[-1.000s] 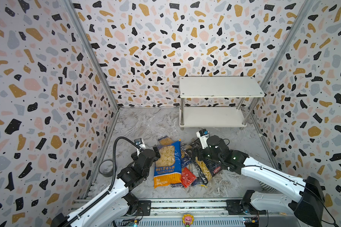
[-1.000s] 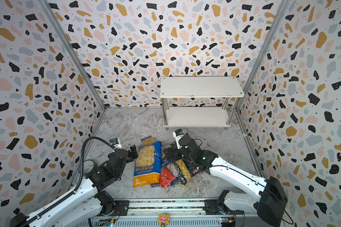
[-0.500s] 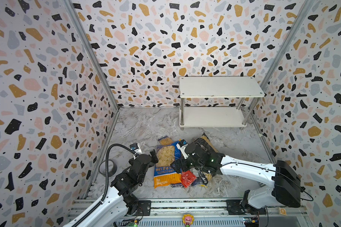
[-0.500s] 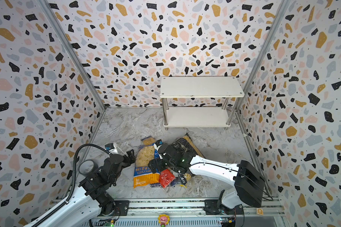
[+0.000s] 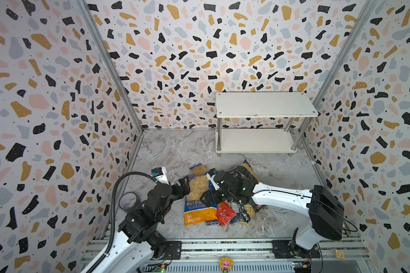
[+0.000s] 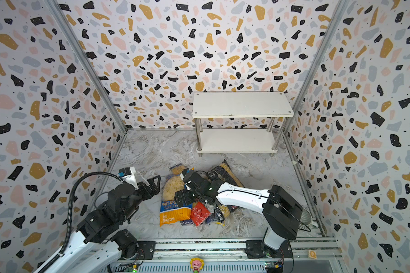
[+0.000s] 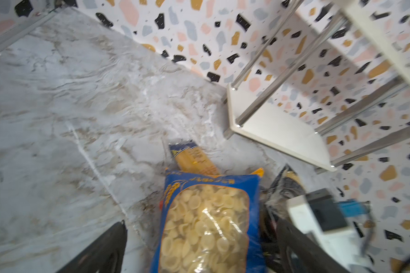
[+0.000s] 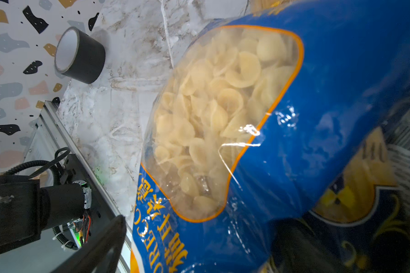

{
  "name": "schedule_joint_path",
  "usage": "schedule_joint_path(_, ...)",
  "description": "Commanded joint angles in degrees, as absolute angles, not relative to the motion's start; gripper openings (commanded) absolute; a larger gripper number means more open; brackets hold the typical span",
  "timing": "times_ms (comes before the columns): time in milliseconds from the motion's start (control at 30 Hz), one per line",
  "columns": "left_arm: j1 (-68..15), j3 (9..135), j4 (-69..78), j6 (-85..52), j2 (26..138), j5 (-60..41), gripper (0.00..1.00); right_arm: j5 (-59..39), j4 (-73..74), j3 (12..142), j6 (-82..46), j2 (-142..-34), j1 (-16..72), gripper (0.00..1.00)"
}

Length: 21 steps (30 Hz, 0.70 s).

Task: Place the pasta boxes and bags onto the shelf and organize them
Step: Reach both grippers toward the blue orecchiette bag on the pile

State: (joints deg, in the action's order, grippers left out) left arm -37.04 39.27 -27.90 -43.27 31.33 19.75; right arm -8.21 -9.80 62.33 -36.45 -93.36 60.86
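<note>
Right end effector [image 5: 211,197], shifted over one shell bag [image 5: 198,189], and left end effector [image 5: 184,186] gape; marble desk [image 5: 175,151], terrazzo walls [image 5: 199,47], one shelf [image 5: 265,104].

A marble-patterned worktop [image 5: 175,151] carries a white two-tier shelf [image 5: 265,104] at its back right corner, a heap of pasta packs [image 5: 199,208] near the front middle, and a grey tape roll [image 5: 129,201] by the left wall.
</note>
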Motion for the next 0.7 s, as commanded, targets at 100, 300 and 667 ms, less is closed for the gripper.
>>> schedule_joint_path(100, -37.18, 41.06, -34.89, -43.71, 31.91, 17.46, 0.99, -11.69, -11.26, 66.94, -37.89, -97.04, 58.86, 0.99)
schedule_joint_path(300, -37.18, 39.45, -33.35, -47.13, 25.26, 19.35, 0.99, -10.91, -16.33, 69.32, -39.64, -99.39, 58.37, 0.99)
schedule_joint_path(667, -37.18, 24.44, -23.05, -57.71, 22.59, 13.42, 0.95, -17.56, -12.48, 70.77, -38.76, -103.96, 57.84, 0.99)
